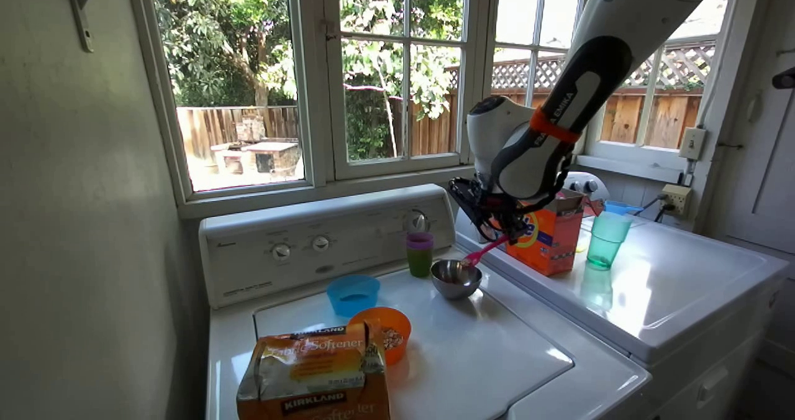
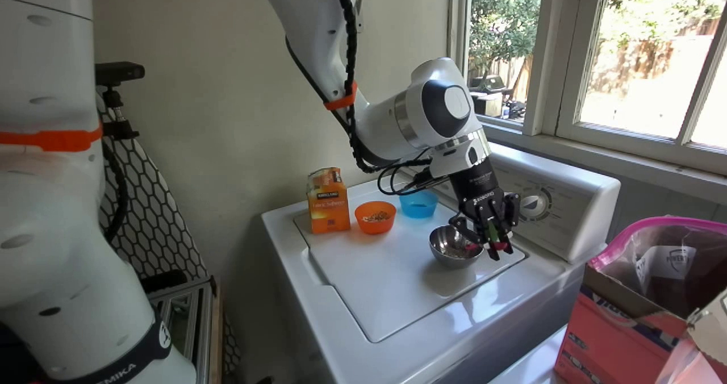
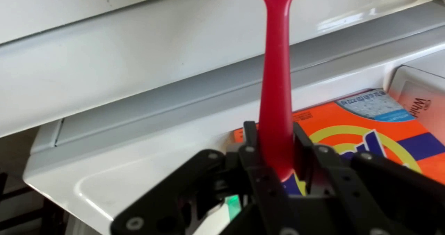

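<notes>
Sitting pinched in the claw point(image 3: 274, 127), the pink utensil point(image 3: 277, 64) juts beyond it.

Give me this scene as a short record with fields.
Gripper: shut on the handle of a pink utensil
Far end of utensil: in or over the metal bowl; contact unclear
Under the metal bowl: white washer lid
Other bowls: orange bowl, holding small bits; blue bowl near it
Boxes: fabric softener box beside the orange bowl; orange detergent box on the neighbouring machine
Cups: purple-over-green cup, perhaps a stack, near the metal bowl; translucent green cup, upright beside the detergent box
</notes>
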Robot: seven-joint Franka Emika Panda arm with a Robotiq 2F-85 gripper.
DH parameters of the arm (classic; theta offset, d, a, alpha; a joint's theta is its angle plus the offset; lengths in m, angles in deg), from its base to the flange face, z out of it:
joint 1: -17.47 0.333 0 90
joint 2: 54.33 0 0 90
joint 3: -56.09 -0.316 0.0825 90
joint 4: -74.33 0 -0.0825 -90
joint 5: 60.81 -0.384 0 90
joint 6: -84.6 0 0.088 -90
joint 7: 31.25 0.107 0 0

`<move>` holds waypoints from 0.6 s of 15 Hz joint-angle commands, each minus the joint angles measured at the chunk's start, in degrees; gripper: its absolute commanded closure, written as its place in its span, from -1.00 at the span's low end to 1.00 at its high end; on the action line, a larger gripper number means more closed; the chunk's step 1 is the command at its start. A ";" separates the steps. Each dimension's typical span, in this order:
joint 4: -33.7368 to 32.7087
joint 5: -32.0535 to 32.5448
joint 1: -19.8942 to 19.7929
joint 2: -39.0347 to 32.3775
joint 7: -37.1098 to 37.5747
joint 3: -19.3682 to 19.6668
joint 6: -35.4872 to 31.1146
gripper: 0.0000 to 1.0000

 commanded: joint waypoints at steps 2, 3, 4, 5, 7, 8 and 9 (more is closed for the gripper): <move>-0.96 16.35 2.12 1.08 12.23 -0.73 1.32 0.87; -1.43 19.63 2.21 1.01 14.57 -1.45 2.12 0.87; -1.74 22.83 2.16 1.02 16.93 -2.21 2.88 0.87; -2.07 25.39 2.06 0.92 19.03 -3.17 3.86 0.87; -2.65 29.88 1.73 0.72 22.66 -5.12 6.72 0.87; -2.67 31.21 1.45 0.64 23.36 -6.25 8.50 0.87; -2.65 32.67 1.30 0.60 24.01 -7.23 10.72 0.87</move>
